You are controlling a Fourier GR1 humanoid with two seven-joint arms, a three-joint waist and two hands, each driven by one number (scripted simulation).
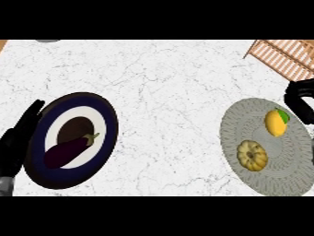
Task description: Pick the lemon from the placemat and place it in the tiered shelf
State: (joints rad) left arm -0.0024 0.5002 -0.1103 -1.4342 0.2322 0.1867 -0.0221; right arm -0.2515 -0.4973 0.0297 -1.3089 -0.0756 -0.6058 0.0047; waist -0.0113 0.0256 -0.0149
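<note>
White marble counter (166, 83) fills the view, everything sits on it. Next largest, dark blue plate (103, 147) at left with an eggplant (67, 151) lying across its middle, a distractor, well apart from the work. Round grey placemat (251, 117) at right is the pick zone, near the robot's right side so that arm can reach. Wooden tiered shelf (292, 57) at top right corner, just beyond the mat, the drop target, only partly in view. Left hand (13, 143) rests at the plate's left edge, fingers straight and up, idle. Right hand (309, 103) hovers at the mat's right rim just beside the lemon, fingers curled round nothing yet, likely set for the grasp. Small ribbed pumpkin-like thing (252, 155) sits lower on the mat. Lemon (276, 122) lies on the mat's upper right, not yet lifted
</note>
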